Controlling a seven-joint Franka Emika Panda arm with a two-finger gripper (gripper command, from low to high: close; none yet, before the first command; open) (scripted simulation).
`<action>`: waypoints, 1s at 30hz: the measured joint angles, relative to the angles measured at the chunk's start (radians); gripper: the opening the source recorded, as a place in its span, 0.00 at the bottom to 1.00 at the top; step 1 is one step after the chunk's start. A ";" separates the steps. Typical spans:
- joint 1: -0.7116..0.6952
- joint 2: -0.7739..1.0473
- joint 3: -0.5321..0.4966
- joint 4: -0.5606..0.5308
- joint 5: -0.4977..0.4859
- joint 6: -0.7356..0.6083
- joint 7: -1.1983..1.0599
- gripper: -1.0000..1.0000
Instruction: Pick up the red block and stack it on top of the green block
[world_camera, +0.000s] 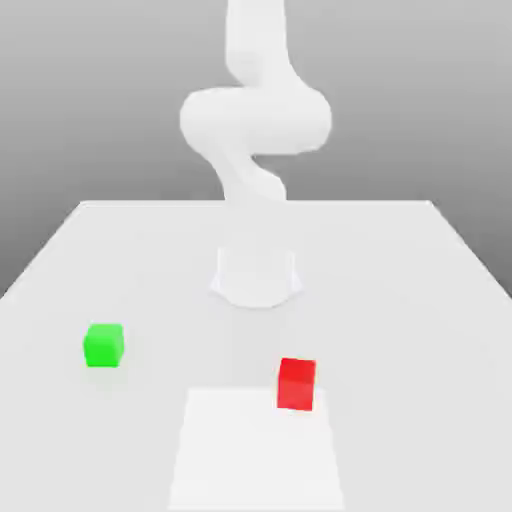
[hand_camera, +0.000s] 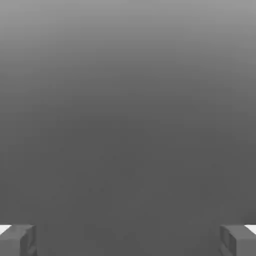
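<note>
Red block (world_camera: 296, 384), a small matte cube, resting on the white table (world_camera: 420, 300) toward the exterior view's right, at the far right corner of a brighter white rectangular patch (world_camera: 255, 450) in the near centre. Well apart from it, toward the exterior view's left and slightly farther back, green block (world_camera: 103, 345), same size, also flat on the table. Nothing on top of either cube.

Behind both, near the table's middle, round white base (world_camera: 256, 278) of the arm (world_camera: 255, 120), rising upright, bulging into a thick curved elbow, then climbing out past the upper edge. Arm held high, clear of both blocks.

In the hand view, gripper (hand_camera: 128, 240) spread wide: two grey fingertips (hand_camera: 20, 240) at opposite edges, nothing between them, facing plain grey background, probably aimed away from the table.
</note>
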 joint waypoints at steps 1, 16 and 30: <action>0.021 0.030 -0.016 -0.029 -0.005 0.023 -0.052 0.50; 0.271 0.430 -0.176 -0.422 -0.057 0.338 -0.759 0.50; 0.346 0.800 -0.146 -0.563 0.104 0.642 -1.200 0.50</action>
